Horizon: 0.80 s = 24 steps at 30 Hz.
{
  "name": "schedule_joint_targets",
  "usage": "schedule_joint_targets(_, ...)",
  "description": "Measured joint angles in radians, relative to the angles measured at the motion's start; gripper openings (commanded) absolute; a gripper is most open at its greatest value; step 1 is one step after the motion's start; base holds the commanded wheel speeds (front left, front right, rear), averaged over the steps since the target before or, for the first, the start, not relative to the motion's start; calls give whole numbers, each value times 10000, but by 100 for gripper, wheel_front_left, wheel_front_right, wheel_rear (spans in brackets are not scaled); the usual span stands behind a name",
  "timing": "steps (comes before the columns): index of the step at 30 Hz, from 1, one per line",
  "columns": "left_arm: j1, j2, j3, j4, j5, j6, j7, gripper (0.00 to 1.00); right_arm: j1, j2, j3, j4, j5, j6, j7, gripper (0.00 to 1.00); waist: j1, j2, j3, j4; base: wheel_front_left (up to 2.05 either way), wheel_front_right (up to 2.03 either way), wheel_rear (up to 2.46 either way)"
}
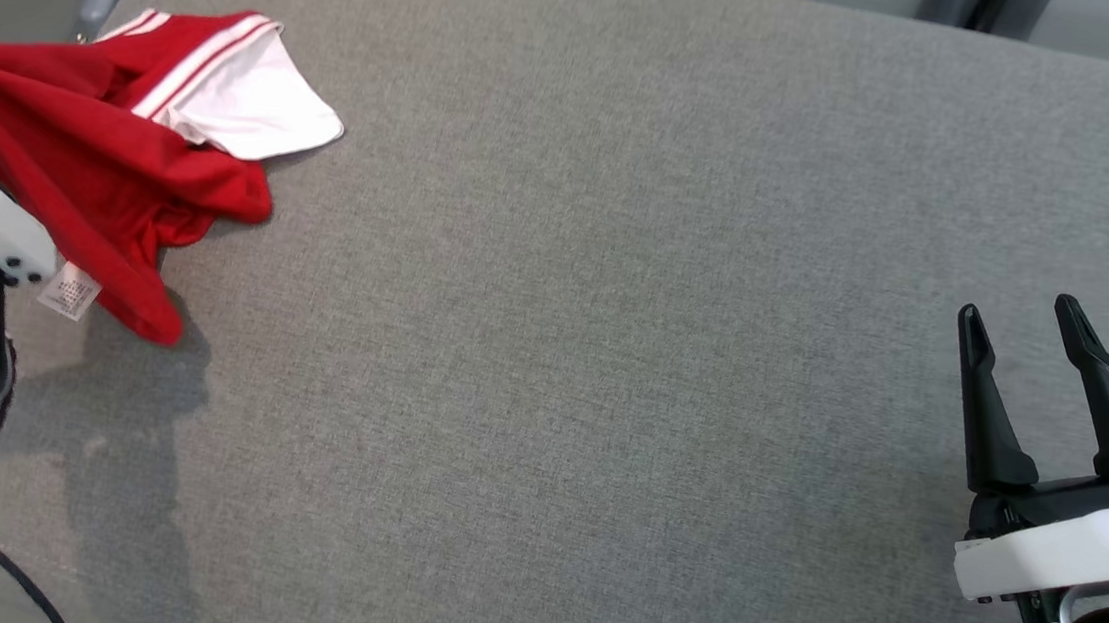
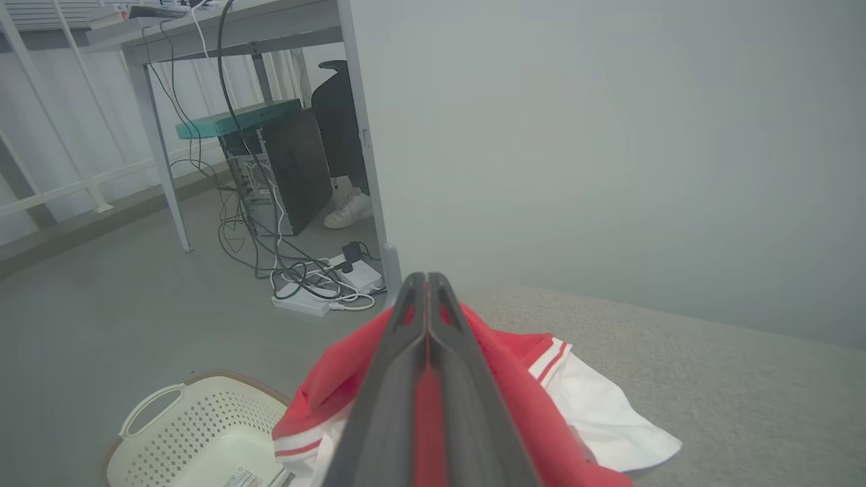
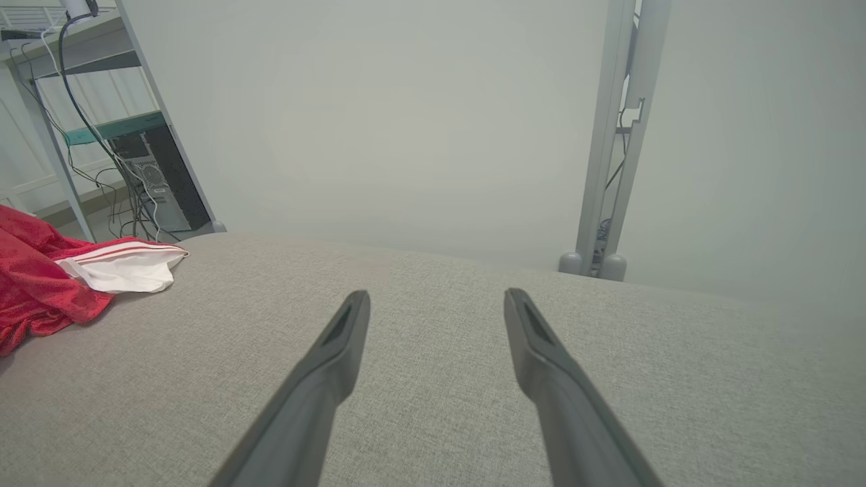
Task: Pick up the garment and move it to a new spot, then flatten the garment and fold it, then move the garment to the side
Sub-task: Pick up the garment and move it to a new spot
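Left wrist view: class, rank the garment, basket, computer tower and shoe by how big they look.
1. garment
2. basket, nearer the camera
3. computer tower, looks close to the basket, so that order is unsure
4. shoe

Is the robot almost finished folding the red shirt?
Not nearly. Done: the left gripper is shut on the red garment, which is crumpled at the far left of the grey surface. In hand: picking it up to move it. Left: flattening, folding and setting it aside. The right gripper is open, holding nothing.
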<state>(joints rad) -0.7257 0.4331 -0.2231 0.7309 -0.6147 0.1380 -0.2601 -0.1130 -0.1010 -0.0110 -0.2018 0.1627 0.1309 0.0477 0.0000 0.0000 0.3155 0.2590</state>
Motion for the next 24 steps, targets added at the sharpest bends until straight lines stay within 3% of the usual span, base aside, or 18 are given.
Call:
schedule_joint_targets(6, 2057, -50, 295, -3277, 385, 934, 0, 0, 138, 217, -88, 178, 50, 0, -238, 100, 0, 1, -572, -253, 0, 0, 0)
schedule_joint_targets(16, 4686, 44, -284, -7921, 1135, 2504, 943, 0, 313, 433, -178, 336, 75, 0, -479, 100, 0, 0, -1020, -923, 0, 0, 0)
schedule_joint_targets(20, 5080, 84, -702, -9162, 1544, 2846, 1271, 0, 318, 468, -174, 339, 127, 0, -529, 100, -1, 0, -1078, -1277, 0, 0, 0)
schedule_joint_targets(24, 4997, 84, -1166, -9988, 1885, 2882, 1570, 0, 290, 483, -81, 337, 161, 0, -606, 100, 0, 0, -1065, -1757, 0, 0, 0)
